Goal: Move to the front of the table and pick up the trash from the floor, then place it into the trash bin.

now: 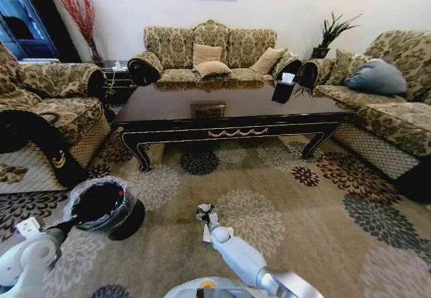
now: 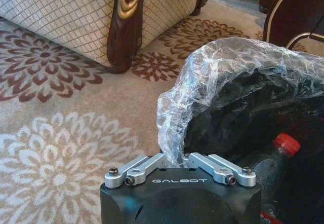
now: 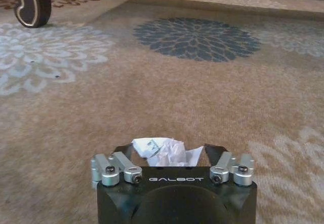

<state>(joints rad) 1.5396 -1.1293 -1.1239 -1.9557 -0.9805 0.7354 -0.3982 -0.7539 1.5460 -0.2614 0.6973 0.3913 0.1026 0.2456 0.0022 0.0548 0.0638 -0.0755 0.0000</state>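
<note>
**Two grippers low at the carpet, one at the bin and one at the napkin**

Head view: the table [image 1: 229, 112] is seen ahead on the patterned carpet [image 1: 323, 230], with sofas set around it. The trash bin [image 1: 101, 207] is seen on the carpet at the robot's left, its whitish liner [image 1: 73, 203] crinkled around the rim. The left gripper [image 1: 64, 225] is held at the near edge of that rim. The right gripper [image 1: 205, 216] is lowered to the floor in front of the robot, well short of the table, and the white crumpled napkin [image 1: 217, 234] is seen at its fingertips.

Left wrist view: the left gripper's linkage is drawn in close to the body, and the liner [image 2: 202, 82] is met right at the fingers; whether the plastic is pinched cannot be told. Inside the bin [image 2: 238, 117] a clear bottle with a red cap [image 2: 286, 144] is seen lying tilted against the black wall. A sofa leg with gold trim [image 2: 126, 21] is seen beyond on the carpet.

Right wrist view: the right gripper [image 3: 169, 153] is spread wide, and the napkin [image 3: 162, 152] is seen lying on the carpet between its two dark fingers [image 3: 215, 152], not clasped. A curved table leg [image 3: 31, 3] is seen farther off.
</note>
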